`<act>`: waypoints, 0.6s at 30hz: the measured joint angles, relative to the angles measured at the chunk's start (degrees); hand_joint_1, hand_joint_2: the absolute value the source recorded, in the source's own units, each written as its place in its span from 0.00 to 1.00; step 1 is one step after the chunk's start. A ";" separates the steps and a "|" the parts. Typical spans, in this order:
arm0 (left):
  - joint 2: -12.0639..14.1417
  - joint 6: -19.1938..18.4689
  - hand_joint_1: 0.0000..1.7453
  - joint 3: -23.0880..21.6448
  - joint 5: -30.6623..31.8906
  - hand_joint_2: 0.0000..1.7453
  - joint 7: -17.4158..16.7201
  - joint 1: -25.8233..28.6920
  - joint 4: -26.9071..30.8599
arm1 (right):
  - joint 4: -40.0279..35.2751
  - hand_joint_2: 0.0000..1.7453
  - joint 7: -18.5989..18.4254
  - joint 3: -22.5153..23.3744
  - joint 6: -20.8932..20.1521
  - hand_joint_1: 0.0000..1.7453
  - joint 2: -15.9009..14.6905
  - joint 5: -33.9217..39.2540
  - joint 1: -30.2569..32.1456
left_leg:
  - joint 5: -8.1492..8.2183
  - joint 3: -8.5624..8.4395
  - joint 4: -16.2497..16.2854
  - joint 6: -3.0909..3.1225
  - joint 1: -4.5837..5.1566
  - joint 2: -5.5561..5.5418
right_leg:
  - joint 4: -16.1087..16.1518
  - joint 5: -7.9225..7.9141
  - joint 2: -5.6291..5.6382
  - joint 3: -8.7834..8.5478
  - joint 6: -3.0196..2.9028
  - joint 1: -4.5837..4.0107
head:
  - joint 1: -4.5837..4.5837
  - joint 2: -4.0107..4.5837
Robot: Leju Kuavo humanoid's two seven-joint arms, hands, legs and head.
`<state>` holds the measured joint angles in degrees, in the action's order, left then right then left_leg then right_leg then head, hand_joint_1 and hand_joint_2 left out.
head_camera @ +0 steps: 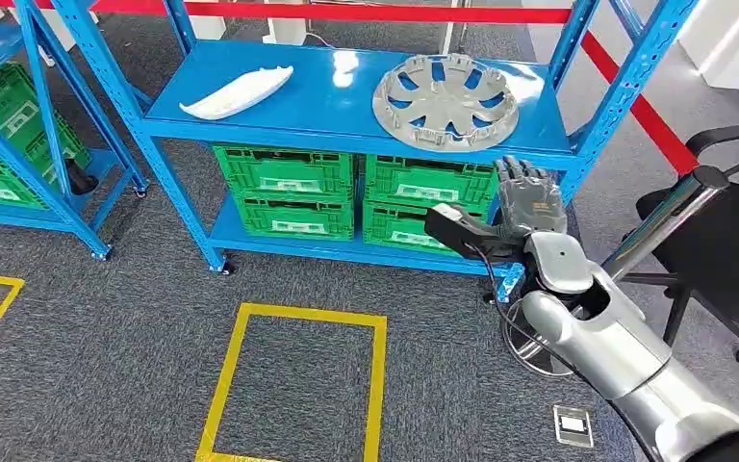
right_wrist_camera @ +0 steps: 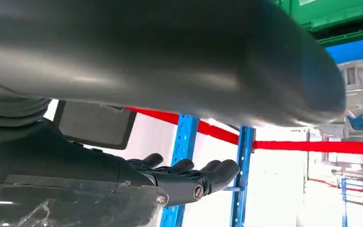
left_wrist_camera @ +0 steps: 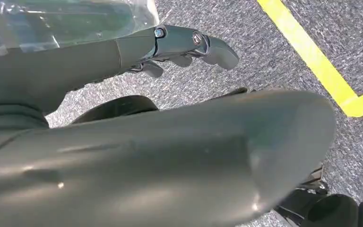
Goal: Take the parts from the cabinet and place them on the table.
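Two parts lie on the blue cabinet's (head_camera: 250, 120) top shelf: one white trim piece (head_camera: 238, 92) at ten o'clock, one silver wheel cover (head_camera: 445, 99) at one o'clock. Four green crates (head_camera: 284, 173) sit below. Right robot hand (head_camera: 529, 204) is empty, fingers spread, below the cover; left robot hand (left_wrist_camera: 189, 47) is empty, fingers extended.

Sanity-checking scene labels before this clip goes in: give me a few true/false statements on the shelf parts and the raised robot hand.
1. A silver wheel cover lies flat on the blue shelf. True.
2. A white curved part lies on the same shelf, apart from the wheel cover. True.
3. The right robot hand grips the wheel cover. False: it is raised in front of the shelf edge, holding nothing.
4. Red crates sit under the top shelf. False: the crates are green.
5. Yellow tape marks a rectangle on the grey carpet. True.
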<state>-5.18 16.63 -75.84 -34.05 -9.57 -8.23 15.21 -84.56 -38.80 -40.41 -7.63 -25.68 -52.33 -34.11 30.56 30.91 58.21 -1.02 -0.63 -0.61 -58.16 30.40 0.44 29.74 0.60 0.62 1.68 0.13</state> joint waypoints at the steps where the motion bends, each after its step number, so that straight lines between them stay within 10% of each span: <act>1: 0.00 0.02 0.00 0.00 0.00 0.00 0.00 0.00 0.00 | 0.00 0.00 0.00 0.00 -0.02 0.00 0.00 0.00 0.00 | 0.00 0.00 0.00 0.00 0.00 0.00 | 0.00 0.00 0.00 0.00 0.00 0.00 | 0.00 0.00; 18: 0.07 0.04 0.00 0.00 0.00 0.00 -0.13 -0.06 0.00 | 0.00 0.00 0.00 -0.96 -0.07 0.00 0.39 1.38 -0.16 | 0.07 0.11 0.30 0.12 0.27 -0.10 | 0.10 -0.08 -0.01 0.03 0.14 0.28 | 0.00 0.00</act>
<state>-5.11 16.68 -75.84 -34.05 -9.70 -8.29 15.21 -84.56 -38.80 -41.38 -7.69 -25.29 -50.95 -34.27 30.63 31.02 58.52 -0.90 -0.35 -0.71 -58.06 30.32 0.43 29.77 0.74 0.90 1.68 0.13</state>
